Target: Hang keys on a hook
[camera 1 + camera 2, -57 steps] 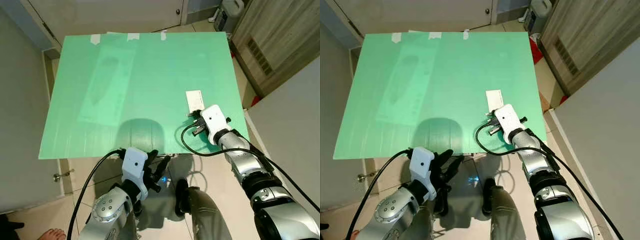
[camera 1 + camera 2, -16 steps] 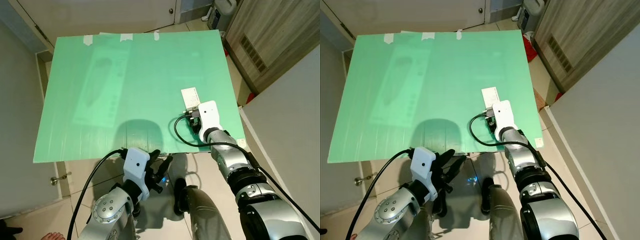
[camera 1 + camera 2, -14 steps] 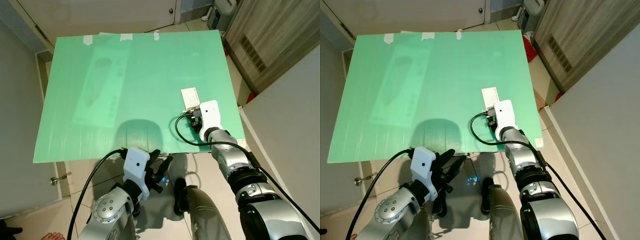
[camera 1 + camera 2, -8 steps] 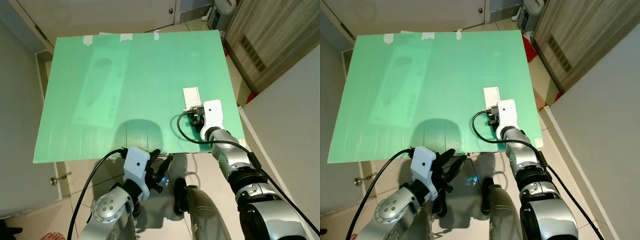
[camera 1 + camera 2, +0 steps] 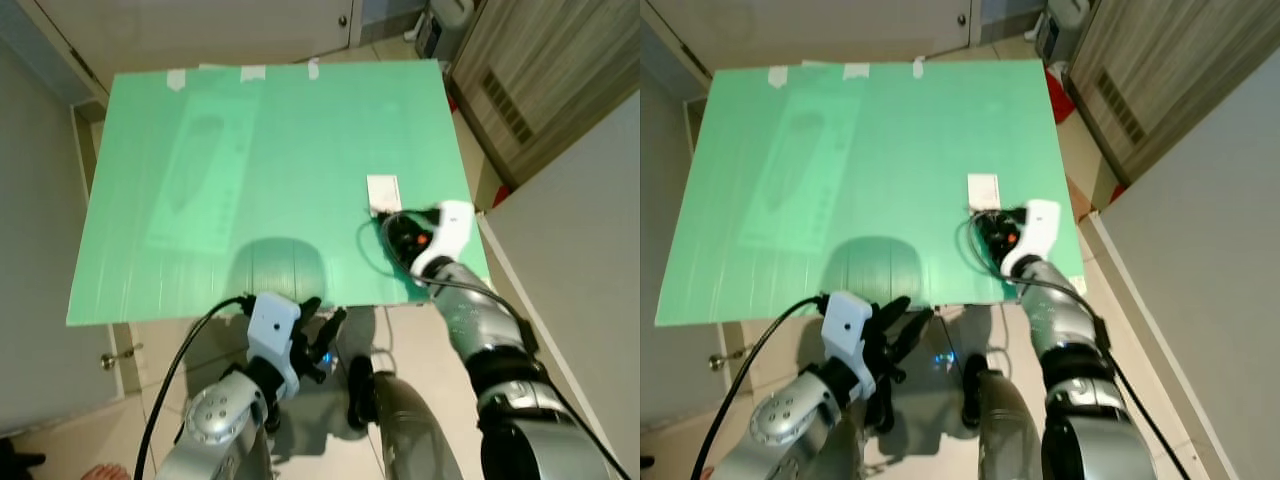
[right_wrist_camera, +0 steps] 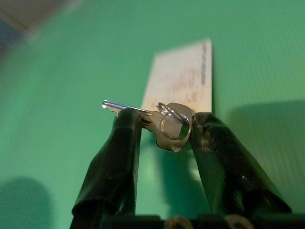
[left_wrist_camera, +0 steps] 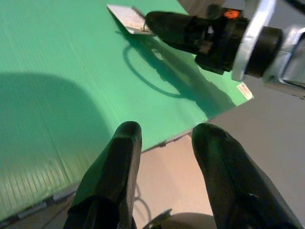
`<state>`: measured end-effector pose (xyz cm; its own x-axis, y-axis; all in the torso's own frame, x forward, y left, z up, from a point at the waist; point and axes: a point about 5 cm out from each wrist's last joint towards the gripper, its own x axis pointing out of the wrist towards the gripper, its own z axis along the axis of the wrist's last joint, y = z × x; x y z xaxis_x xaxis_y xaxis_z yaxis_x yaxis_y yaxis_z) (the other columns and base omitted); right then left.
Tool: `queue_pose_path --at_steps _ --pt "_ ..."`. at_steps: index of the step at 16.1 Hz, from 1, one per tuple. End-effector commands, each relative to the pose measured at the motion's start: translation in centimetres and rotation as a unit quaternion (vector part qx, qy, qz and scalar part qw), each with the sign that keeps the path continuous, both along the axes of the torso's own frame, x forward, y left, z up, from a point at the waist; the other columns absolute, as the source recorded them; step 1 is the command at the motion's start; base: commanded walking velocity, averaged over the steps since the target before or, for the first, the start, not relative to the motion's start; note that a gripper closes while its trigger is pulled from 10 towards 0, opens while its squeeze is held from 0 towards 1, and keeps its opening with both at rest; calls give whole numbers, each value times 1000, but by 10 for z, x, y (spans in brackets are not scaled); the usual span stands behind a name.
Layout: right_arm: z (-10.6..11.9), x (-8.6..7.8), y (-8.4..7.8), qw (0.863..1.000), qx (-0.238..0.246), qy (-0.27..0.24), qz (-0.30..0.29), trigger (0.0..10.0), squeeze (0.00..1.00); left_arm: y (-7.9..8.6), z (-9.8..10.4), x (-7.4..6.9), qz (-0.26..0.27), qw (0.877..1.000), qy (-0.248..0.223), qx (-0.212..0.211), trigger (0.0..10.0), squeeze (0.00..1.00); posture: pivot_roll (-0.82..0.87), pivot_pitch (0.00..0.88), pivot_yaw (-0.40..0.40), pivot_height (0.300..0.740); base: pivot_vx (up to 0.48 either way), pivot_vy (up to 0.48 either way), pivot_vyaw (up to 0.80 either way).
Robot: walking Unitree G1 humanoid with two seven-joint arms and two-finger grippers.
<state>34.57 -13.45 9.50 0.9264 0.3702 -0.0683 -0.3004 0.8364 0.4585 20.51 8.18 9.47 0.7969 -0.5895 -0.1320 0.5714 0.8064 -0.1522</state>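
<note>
A silver key on a ring (image 6: 167,125) is pinched between the two black fingers of my right gripper (image 6: 166,119), just above the green board (image 5: 250,150). A white card (image 5: 383,189) lies on the board right beyond the fingertips. In the eye views the right gripper (image 5: 392,226) is blurred, near the board's right near corner. My left gripper (image 7: 167,131) hangs open below the board's near edge, holding nothing; the left eye view shows the left gripper (image 5: 318,322) over the floor.
The green board covers a table; tape strips (image 5: 252,73) mark its far edge. A wooden cabinet (image 5: 540,80) stands at the right, a pale door (image 5: 200,20) beyond the board, a grey wall at the left with a door handle (image 5: 118,355).
My right wrist has swung right and rolled, its fingers still at the card's near end with the key in them. The card still lies partly covered. The left arm has not moved.
</note>
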Motion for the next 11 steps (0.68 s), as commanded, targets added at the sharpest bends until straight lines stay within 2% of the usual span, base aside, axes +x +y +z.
queue_pose_path --at_steps 1,3,4,5,6,7,8,9,11 --pt "2 -8 -3 998 62 -7 22 0 0 2 -5 -1 4 1000 11 5 10000 0 121 385 -29 740 0 0 0" --pt "11 -12 -2 992 117 -21 45 0 0 2 -1 3 4 1000 2 5 10000 0 120 378 -28 740 0 0 0" --pt "16 -13 -1 988 143 -26 56 1882 0 2 1 6 4 1000 -2 3 10000 0 118 369 -26 740 0 0 0" --pt "17 -14 -1 986 152 -28 62 2941 0 2 2 8 5 1000 -4 2 10000 0 119 359 -25 740 0 0 0" --pt "38 -22 11 967 218 -55 119 6941 0 2 20 21 10 999 -34 -13 10000 0 118 340 -28 740 0 0 0" --pt "44 -25 14 962 231 -63 134 6941 0 2 25 25 12 999 -42 -18 10000 0 118 337 -28 740 0 0 0" --pt "56 -31 19 950 251 -82 169 10000 0 3 39 33 14 997 -65 -27 10000 0 121 324 -31 740 0 0 0" --pt "71 -34 23 934 284 -100 194 10000 0 7 59 47 20 994 -100 -32 10000 0 120 300 -33 740 0 0 0" --pt "88 -34 26 920 312 -111 208 10000 0 14 88 64 29 988 -146 -47 10000 0 116 268 -38 740 0 0 0"
